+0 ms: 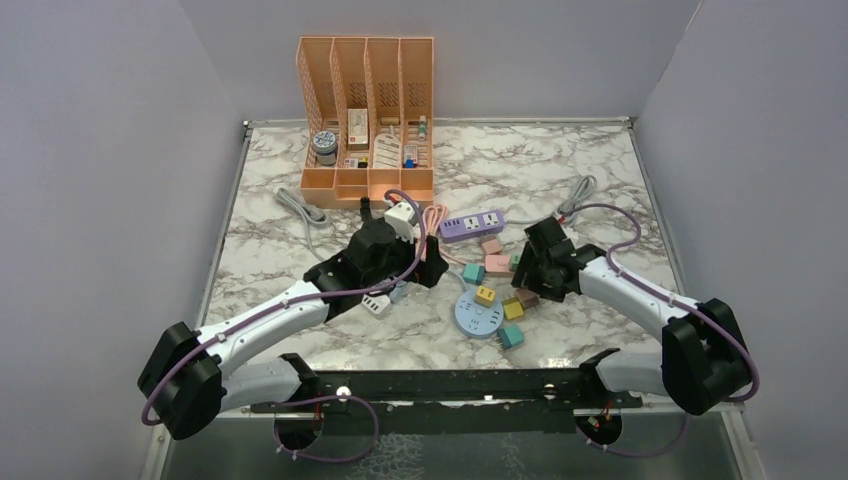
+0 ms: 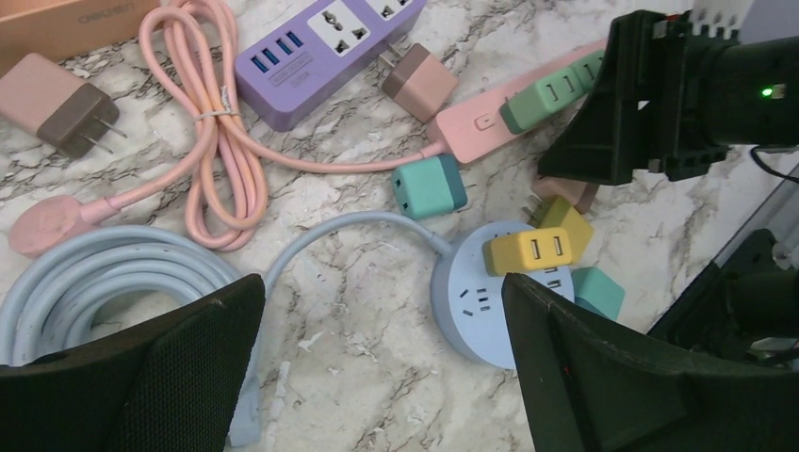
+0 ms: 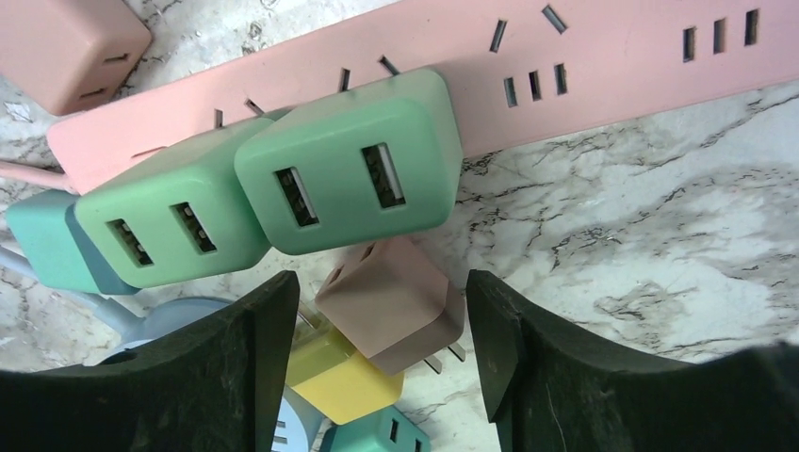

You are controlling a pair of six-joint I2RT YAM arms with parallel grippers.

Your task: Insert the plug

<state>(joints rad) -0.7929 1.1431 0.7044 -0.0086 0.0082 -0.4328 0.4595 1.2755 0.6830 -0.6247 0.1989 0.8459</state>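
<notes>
My right gripper (image 3: 382, 315) is open and straddles a brown-pink plug (image 3: 396, 297) that lies on the marble with its prongs showing; the fingers (image 3: 254, 358) stand apart from it. Just beyond it, two green plugs (image 3: 349, 174) sit in the pink power strip (image 3: 612, 66). A yellow plug (image 3: 344, 377) lies beside the brown-pink one. My left gripper (image 2: 382, 358) is open and empty above bare marble, next to the round blue power strip (image 2: 471, 311), which carries a yellow plug (image 2: 528, 252). In the top view both grippers, left (image 1: 430, 265) and right (image 1: 525, 275), flank that round strip (image 1: 478, 315).
A purple power strip (image 2: 320, 42), a coiled pink cable (image 2: 221, 141), a coiled blue cable (image 2: 85, 273), teal plugs (image 2: 429, 185) and another brown plug (image 2: 419, 80) lie around. An orange file organiser (image 1: 367, 120) stands at the back.
</notes>
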